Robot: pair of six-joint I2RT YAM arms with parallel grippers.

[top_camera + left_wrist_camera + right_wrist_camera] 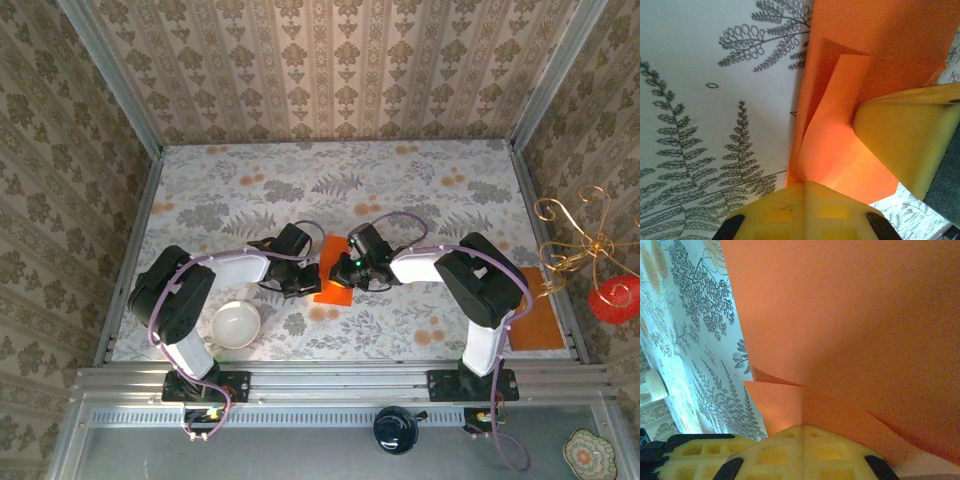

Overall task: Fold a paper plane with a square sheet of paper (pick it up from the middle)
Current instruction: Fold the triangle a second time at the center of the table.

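You have the table (420, 190) under a grey floral cloth, walled in by patterned panels on three sides. Your two arms reach in from the near edge and bend toward each other, the left arm (225, 268) from the near-left corner and the right arm (455, 268) from the near-right corner, so that their wrists meet about midway across the table.

Against the right edge, beside your right arm, lies a duller brownish-orange rectangle (540, 322), flat and well apart from the work. A white bowl (234, 325) sits upright near the near-left corner, just beside your left arm.

The square sheet of paper (335, 290) lies at the middle of the table, between the two wrists, and is partly folded. In the left wrist view, the sheet (880, 30) shows a raised flap with a crease running toward the fingers; in the right wrist view, the sheet (865, 315) shows overlapping layers with slanted edges.

Your left gripper (298, 284) comes at the sheet from its left side. Its yellow fingers are pressed together, pinching the paper's edge at the tips (805, 184). Your right gripper (347, 270) comes from the right, its fingers likewise pressed together, nipping a folded layer of the sheet (802, 429).
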